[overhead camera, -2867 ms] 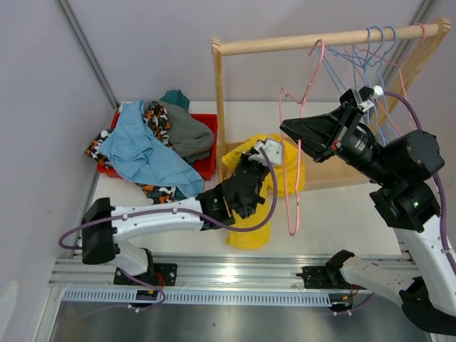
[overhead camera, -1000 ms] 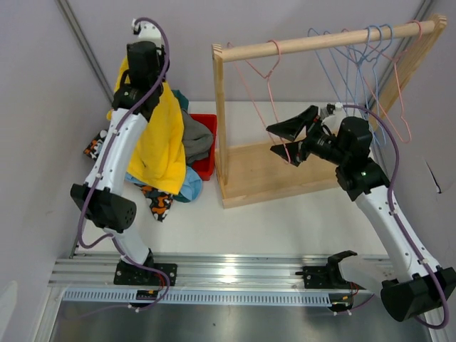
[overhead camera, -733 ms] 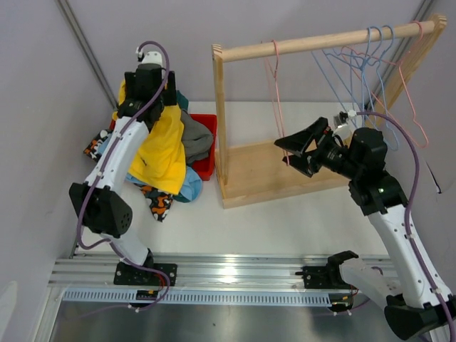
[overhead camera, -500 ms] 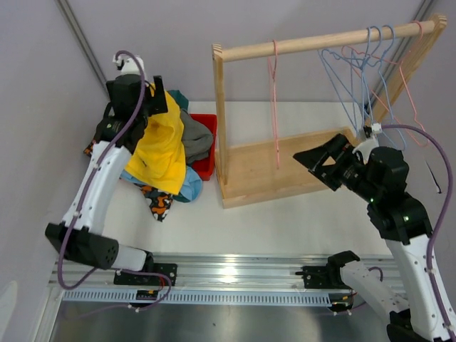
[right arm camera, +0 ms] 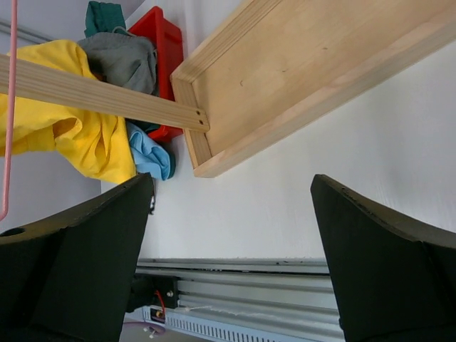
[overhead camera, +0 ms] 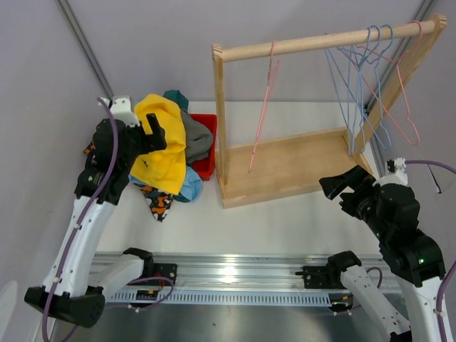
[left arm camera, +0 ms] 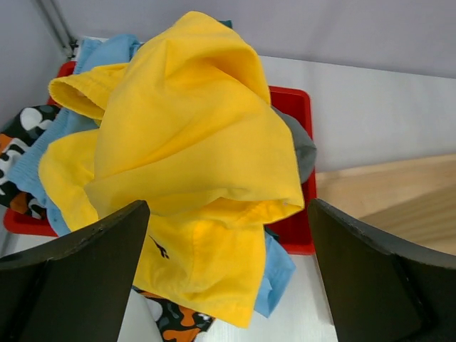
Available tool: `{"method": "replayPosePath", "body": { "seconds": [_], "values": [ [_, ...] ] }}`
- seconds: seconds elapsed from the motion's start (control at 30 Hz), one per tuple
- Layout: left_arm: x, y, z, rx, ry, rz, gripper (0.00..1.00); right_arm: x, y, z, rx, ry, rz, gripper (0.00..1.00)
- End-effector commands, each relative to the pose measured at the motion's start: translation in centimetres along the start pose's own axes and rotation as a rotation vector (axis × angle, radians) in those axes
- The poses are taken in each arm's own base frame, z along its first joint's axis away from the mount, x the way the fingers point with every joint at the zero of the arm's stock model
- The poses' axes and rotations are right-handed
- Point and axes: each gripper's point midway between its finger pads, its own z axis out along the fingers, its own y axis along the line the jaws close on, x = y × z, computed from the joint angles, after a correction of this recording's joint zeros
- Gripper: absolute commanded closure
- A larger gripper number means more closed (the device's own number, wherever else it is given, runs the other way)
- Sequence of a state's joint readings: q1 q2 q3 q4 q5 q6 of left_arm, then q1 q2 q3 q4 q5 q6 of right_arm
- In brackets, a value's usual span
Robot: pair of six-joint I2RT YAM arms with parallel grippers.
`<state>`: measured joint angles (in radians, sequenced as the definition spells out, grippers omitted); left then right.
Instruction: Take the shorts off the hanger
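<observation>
My left gripper (left arm camera: 228,214) and right gripper (right arm camera: 231,185) both gape, empty. At ten o'clock, yellow shorts (left arm camera: 192,135) hide most of the bin (left arm camera: 296,107).

The yellow shorts (overhead camera: 167,146) now lie on the pile (overhead camera: 187,187) — off the pink hanger (overhead camera: 262,114), which hangs bare. The left tool (left arm camera: 228,206) has let go and drawn back — the right tool (right arm camera: 231,182) has retreated rightward.

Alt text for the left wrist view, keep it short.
Crumpled yellow fabric shorts top a heap over a red plastic bin, light blue fabric shorts and orange-black-white camouflage shorts beneath. The left gripper frames the heap, black fingers wide open.
</observation>
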<state>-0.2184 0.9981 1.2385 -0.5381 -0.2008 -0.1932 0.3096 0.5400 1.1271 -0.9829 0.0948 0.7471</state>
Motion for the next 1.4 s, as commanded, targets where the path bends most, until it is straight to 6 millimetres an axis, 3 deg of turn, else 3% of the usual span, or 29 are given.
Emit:
{"method": "replayPosePath", "body": {
  "seconds": [0.0,0.07,0.1,0.23,0.27,0.33,0.37,0.43,0.5,0.53,0.73,0.9,1.03,1.13,1.37],
  "values": [
    [-2.6,-2.7,-4.7,0.189,-0.138,-0.101,0.01,-0.1,-0.9,0.2,0.014,-0.040,0.001,0.01],
    [-1.7,-3.7,-5.8,0.268,-0.142,-0.119,0.01,0.3,-1.0,0.3,0.008,-0.032,-0.003,0.01],
    [-2.1,-4.7,-7.6,0.343,-0.173,-0.121,0.01,0.4,-1.1,0.4,0.008,-0.028,-0.005,0.01],
    [1.0,-5.0,-8.8,0.404,-0.135,-0.127,0.01,0.3,-0.8,0.6,-0.015,-0.041,-0.028,0.01],
    [3.5,-4.7,-8.1,0.391,-0.090,-0.125,0.01,0.1,-0.7,0.4,-0.029,-0.052,-0.039,0.01],
    [4.5,-3.8,-8.4,0.360,-0.105,-0.122,0.01,-0.1,-0.4,0.6,-0.057,-0.074,-0.092,0.01],
    [6.7,-3.3,-7.6,0.336,-0.061,-0.117,0.01,-0.3,-0.4,0.3,-0.077,-0.097,-0.112,0.02],
    [7.5,-2.6,-7.8,0.312,-0.064,-0.108,0.01,-0.4,-1.0,0.5,-0.069,-0.124,-0.143,0.01],
    [9.4,-2.1,-7.5,0.294,-0.037,-0.100,0.01,-0.8,-0.8,-0.1,-0.106,-0.171,-0.165,0.01],
    [10.2,-1.6,-7.2,0.271,-0.031,-0.099,0.01,-0.5,-1.7,0.4,-0.085,-0.184,-0.170,0.01],
    [8.3,-0.9,-9.2,0.247,-0.090,-0.106,0.01,-1.3,-3.1,-0.1,-0.123,-0.356,-0.132,0.01],
    [10.1,0.4,-8.3,0.187,-0.070,-0.056,0.01,-2.9,-3.3,-1.1,-0.073,-0.409,-0.156,0.01],
    [10.3,-0.1,-8.3,0.216,-0.067,-0.055,0.01,-4.6,-3.9,-2.0,0.007,-0.446,-0.203,0.01],
    [10.7,-0.1,-7.9,0.211,-0.042,-0.051,0.01,-3.9,-5.6,-1.1,0.068,-0.437,-0.220,0.00],
    [10.9,-0.1,-7.5,0.208,-0.027,-0.049,0.01,-3.1,-4.6,-0.4,0.021,-0.385,-0.258,0.01]
  ]
}}
